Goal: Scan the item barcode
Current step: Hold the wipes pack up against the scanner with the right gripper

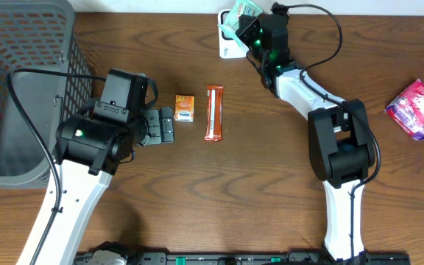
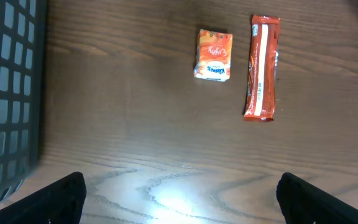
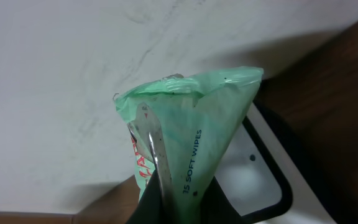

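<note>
task item: green soft plastic wipes pack (image 3: 191, 143), far centre of the dark wooden bench (image 1: 271, 147), pinched at its near end
right claw (image 1: 252, 34): clamped together on the pack
left claw (image 2: 185, 208): fingers wide apart, nothing in them, hovering at the left of the bench
key relation: pack juts out past the right claw along its long axis, over the white black-rimmed scanner stand (image 1: 230, 50)
nearer arm: right; left is well apart
next move, judged: turn the pack until its barcode faces the scanner
overhead only: pink pouch; overhead and left wrist: orange tissue packet (image 1: 185, 107), orange snack bar (image 1: 213, 112), grey mesh basket (image 1: 20, 73)
right wrist only: "15 SOFT WIPES" print; no barcode seen
</note>
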Motion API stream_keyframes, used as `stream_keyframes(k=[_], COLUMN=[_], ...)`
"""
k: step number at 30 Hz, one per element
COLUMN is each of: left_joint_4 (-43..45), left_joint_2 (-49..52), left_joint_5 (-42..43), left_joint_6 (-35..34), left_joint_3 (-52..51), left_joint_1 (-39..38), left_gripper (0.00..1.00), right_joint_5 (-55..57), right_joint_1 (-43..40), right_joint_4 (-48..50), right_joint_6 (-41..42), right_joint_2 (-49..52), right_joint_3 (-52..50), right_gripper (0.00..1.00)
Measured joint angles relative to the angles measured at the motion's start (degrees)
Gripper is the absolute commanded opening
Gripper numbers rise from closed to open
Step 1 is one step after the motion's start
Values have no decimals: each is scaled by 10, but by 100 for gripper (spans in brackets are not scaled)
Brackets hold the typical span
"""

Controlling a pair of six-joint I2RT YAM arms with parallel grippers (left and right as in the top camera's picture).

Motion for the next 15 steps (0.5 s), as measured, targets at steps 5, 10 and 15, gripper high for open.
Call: stream_keyframes(k=[5,10,15], left_joint_4=[0,0,0], left_joint_2=[0,0,0], left_joint_5=[0,0,0], left_joint_6=[0,0,0], left_joint_3=[0,0,0], left_joint_1=[0,0,0], left_gripper=[98,98,98], right_joint_5=[-3,10,21], right_joint_1=[0,0,0], right_joint_4=[-6,0,30], right_joint_6=[-2,-2,-1], right_joint_2=[0,1,13], right_joint_3=[0,0,9], right_gripper=[1,1,1])
